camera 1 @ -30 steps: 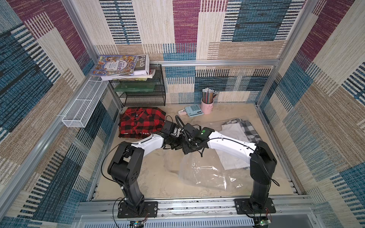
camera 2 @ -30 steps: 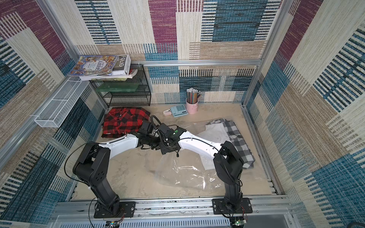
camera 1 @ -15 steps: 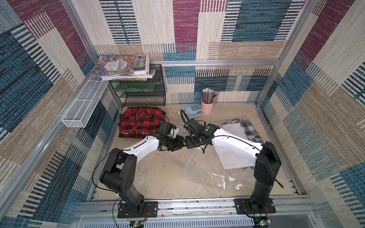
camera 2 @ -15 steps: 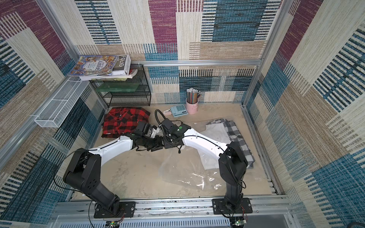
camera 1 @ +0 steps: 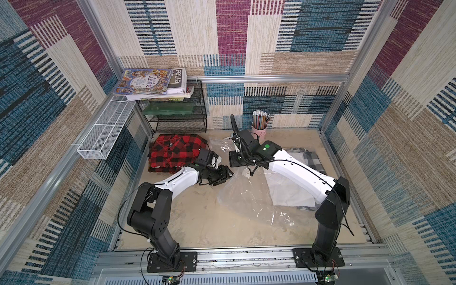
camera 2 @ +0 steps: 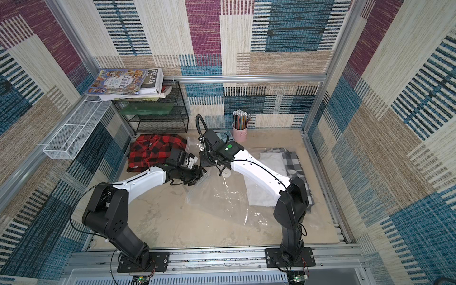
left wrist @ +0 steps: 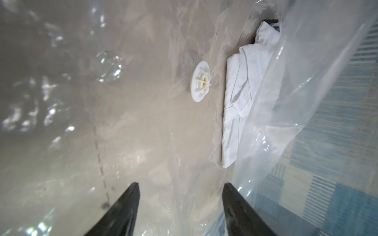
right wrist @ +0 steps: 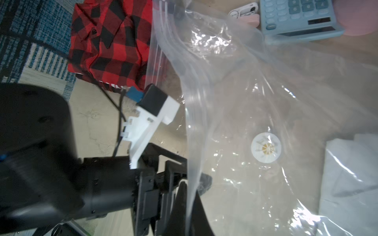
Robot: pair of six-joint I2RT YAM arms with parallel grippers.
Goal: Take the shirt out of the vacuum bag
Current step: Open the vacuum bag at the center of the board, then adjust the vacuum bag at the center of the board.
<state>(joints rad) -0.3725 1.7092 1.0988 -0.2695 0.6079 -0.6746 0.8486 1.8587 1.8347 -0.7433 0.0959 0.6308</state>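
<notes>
**Bag mouth pinched and lifted; left jaws spreading at the opening**

From above, in both top views. Shows the large clear crinkly plastic vacuum bag (camera 1: 249,199) spread on the beige table (camera 1: 197,219), its small round white valve (camera 1: 245,173) close to both wrists. Finds the right gripper (camera 1: 234,161) drawn back from the valve toward the rear wall since a second ago, and newly pinched shut on the bag's zip-seal edge, tenting the film upward. Finds the left gripper (camera 2: 198,175) near the valve, on the side toward the red-and-black checked shirt (camera 1: 176,153), with its jaws wider than a second ago. Puts the folded white shirt (camera 2: 261,187) on the valve's opposite side, under the right forearm and seemingly inside the film. Reads as the mouth now held open, leaving a way in for the left arm.

From the left wrist. Looks along the table beneath the raised film. Shows the two black fingers (left wrist: 122,208) apart, gripping nothing. Places the valve ahead of them and the white shirt just past the valve, well apart from the tips. Cannot tell whether the tips are already inside the mouth.

From the right wrist. Shows the right fingers (right wrist: 181,204) together, a fold of clear film clamped between them. Places the white shirt beyond the valve, untouched.
</notes>
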